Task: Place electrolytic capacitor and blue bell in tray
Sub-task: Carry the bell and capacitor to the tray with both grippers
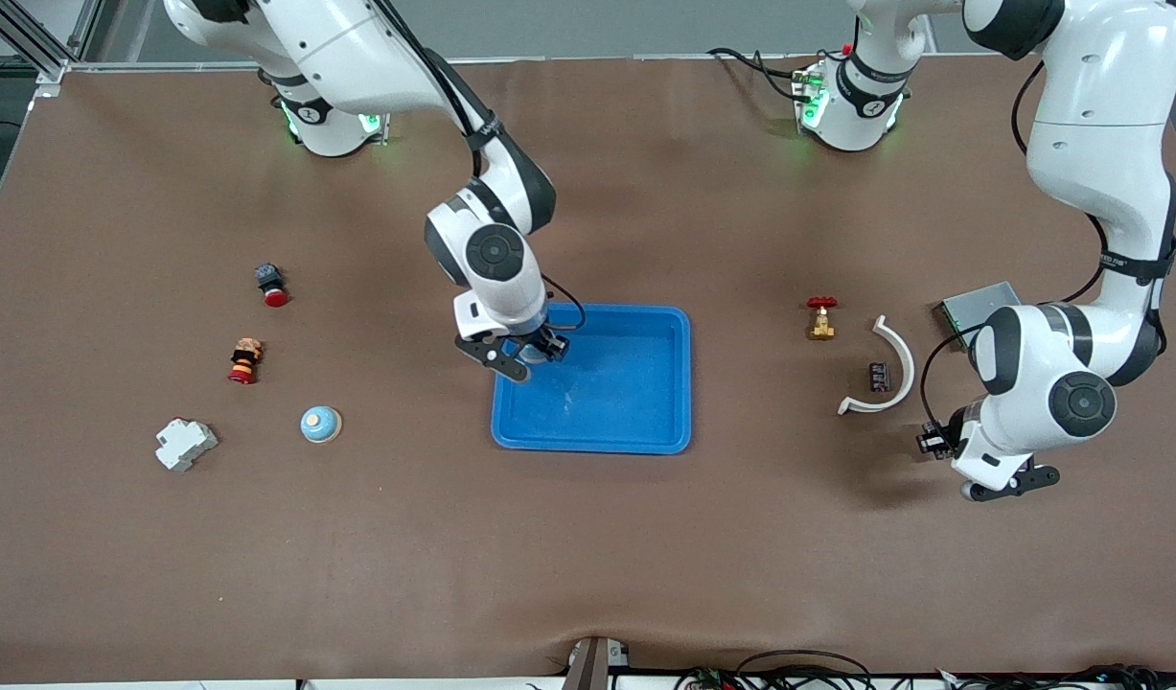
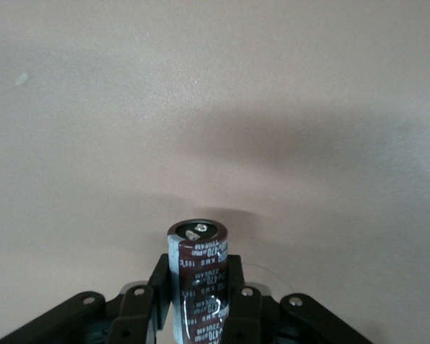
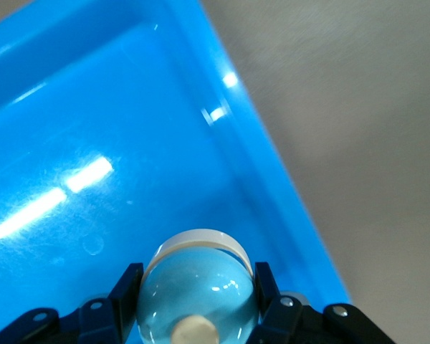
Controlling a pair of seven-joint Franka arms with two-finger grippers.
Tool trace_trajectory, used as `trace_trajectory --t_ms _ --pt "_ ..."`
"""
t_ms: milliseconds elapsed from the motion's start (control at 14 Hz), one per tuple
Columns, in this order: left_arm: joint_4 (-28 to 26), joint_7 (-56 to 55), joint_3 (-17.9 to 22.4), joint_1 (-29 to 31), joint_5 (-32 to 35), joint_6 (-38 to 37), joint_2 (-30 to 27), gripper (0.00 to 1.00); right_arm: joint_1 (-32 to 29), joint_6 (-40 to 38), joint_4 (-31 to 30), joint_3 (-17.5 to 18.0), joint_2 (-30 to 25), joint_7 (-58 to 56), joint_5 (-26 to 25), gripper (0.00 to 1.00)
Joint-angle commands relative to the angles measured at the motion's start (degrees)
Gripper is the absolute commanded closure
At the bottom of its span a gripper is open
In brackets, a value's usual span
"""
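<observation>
1. Hovering over the tray (image 1: 635,383) at the edge toward the right arm's end of the table, the right tool (image 1: 533,353) is clamped on a blue bell (image 3: 198,299). The right wrist view shows the dome squeezed between both fingers, button end toward the camera. A smooth round dome gives little bite, so it could squirt out sideways. Being so near the raised rim, a slip might drop it onto the table rather than inside.

2. Letting go from any height looks risky too. The bell is round enough to roll or bounce on the slick plastic floor of the tray.

3. A second blue bell (image 1: 320,424) sits on the table near a white block (image 1: 186,445). Only the held one seems needed, so it should stay untouched.

4. The left tool (image 1: 940,441) is closed on the electrolytic capacitor (image 2: 199,283), over bare table well apart from the tray, toward the left arm's end. The can stands up between the fingers, gripped low, and its glossy sleeve may let it tilt or slide during a long carry.

5. Both arms heading for the same tray is my main worry. If the left arm comes in before the right arm clears, they could knock together above it.

6. A white curved piece (image 1: 880,327), a brass valve (image 1: 821,319) and a small dark part (image 1: 878,376) lie between the left tool and the tray, so a low sweep could catch them.
</observation>
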Motion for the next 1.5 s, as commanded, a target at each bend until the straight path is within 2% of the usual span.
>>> trace_trajectory --t_ms 0,215,573,716,788,859,1146,1432 --pt "4.1 -5.2 -0.5 -0.7 -1.2 -8.9 -2.4 1.0 1.4 -0.3 4.0 -0.7 3.5 2.2 -0.4 1.0" --pt "10.2 -12.8 -2.8 -2.5 -1.2 -17.1 -2.4 1.0 2.2 1.9 4.0 -0.7 5.0 3.7 -0.4 1.0" --pt "10.6 -23.8 -4.3 -7.5 -1.3 -20.8 -4.8 0.99 2.3 2.2 4.0 -0.7 5.5 3.8 -0.5 1.0" --pt "10.6 -30.9 -6.4 -10.0 -1.3 -20.8 -4.9 0.99 2.2 2.2 4.0 -0.8 5.5 3.4 -0.7 0.58" --pt "10.6 -34.5 -7.8 -10.9 -1.2 -20.8 -4.9 0.99 2.2 2.1 4.0 -0.9 5.5 3.6 -1.3 0.15" --pt "10.6 -38.1 -8.9 -12.2 -1.1 -20.8 -4.9 0.99 2.2 2.1 4.0 -0.9 5.5 3.7 -1.4 0.0" --pt "10.9 -49.5 -9.4 -18.9 -1.0 -20.7 -4.2 0.99 2.2 -1.4 6.7 -1.0 5.0 3.0 -1.5 0.0" --pt "11.1 -56.5 -9.5 -23.5 -1.2 -20.0 -4.1 1.0 1.3 -12.7 14.0 -1.0 4.5 0.2 -1.5 0.0"
